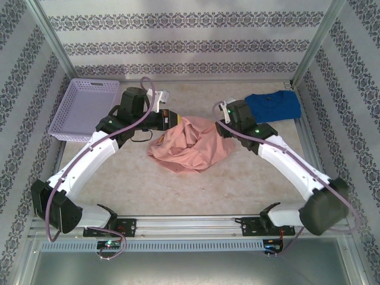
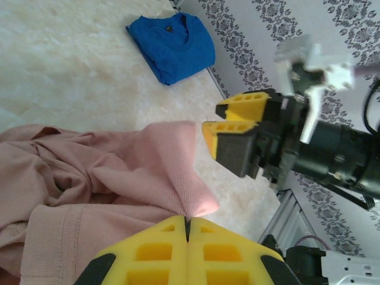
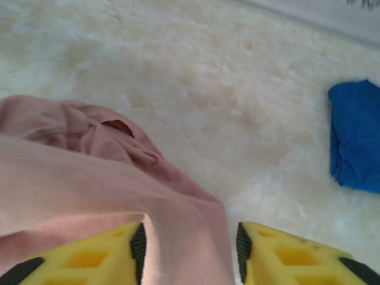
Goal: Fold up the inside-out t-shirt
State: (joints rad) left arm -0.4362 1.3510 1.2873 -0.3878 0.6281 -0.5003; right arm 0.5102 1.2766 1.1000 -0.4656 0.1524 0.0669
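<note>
Two grippers | left gripper (image 2: 187, 228) pinching t-shirt (image 1: 190, 148) | right gripper (image 3: 190, 243) spread, t-shirt between

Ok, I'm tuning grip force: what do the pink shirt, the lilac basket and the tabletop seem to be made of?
The shirt: soft matte knit, likely cotton; fine ribbing and loose folds show. The basket: rigid plastic by its look, faintly shiny, with lattice walls. The tabletop: hard, smooth, cream-marbled, stone or laminate; I cannot tell which.
</note>
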